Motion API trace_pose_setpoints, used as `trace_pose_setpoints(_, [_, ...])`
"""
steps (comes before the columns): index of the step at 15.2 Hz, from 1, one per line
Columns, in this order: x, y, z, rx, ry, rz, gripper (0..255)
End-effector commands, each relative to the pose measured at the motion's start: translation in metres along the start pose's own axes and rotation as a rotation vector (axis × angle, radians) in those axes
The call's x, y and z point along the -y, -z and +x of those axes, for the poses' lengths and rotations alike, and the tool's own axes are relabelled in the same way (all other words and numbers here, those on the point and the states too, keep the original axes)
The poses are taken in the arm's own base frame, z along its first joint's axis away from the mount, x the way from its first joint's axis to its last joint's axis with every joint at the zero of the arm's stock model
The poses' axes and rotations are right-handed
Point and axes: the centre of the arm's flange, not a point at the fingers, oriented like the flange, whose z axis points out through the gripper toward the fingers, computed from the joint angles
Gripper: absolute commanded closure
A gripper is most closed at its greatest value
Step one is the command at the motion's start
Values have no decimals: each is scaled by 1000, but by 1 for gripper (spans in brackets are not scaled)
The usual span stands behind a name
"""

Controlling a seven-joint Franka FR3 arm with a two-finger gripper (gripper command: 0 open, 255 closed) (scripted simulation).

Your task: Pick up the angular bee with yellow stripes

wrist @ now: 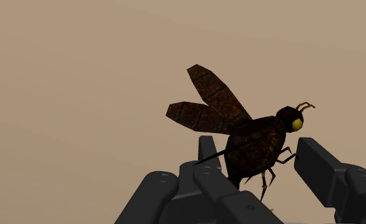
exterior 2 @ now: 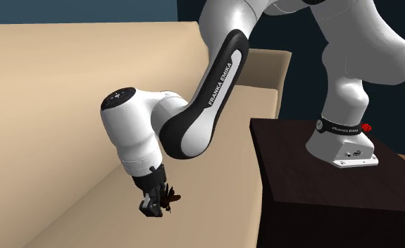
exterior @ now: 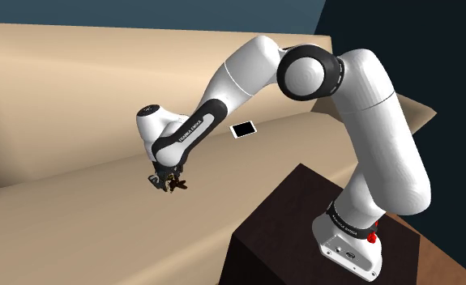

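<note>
Clasping the angular dark-brown bee point(wrist: 253, 145), yellow at the face, between the narrowed fingers of my black two-finger gripper point(wrist: 259, 160), I hold it just above the seat of the beige sofa point(exterior: 69, 214). A small flat black rectangle with a white rim point(exterior: 243, 129) lies farther back on that sofa's seat, near its armrest.

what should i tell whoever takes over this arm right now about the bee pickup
Gripper: fingers look clasped on the dark bee, one at each side of its body.
Bee: at the fingertips, low over the tan sofa seat; whether it is clear of the seat cannot be told.
Done: reach and, apparently, grasp.
Left: raise it and check that it comes up with the fingers.
</note>
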Motion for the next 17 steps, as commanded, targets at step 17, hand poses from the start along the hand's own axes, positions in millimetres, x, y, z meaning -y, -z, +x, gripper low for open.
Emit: trace_pose_setpoints(17, [-8,79,-8,0,0,0,255])
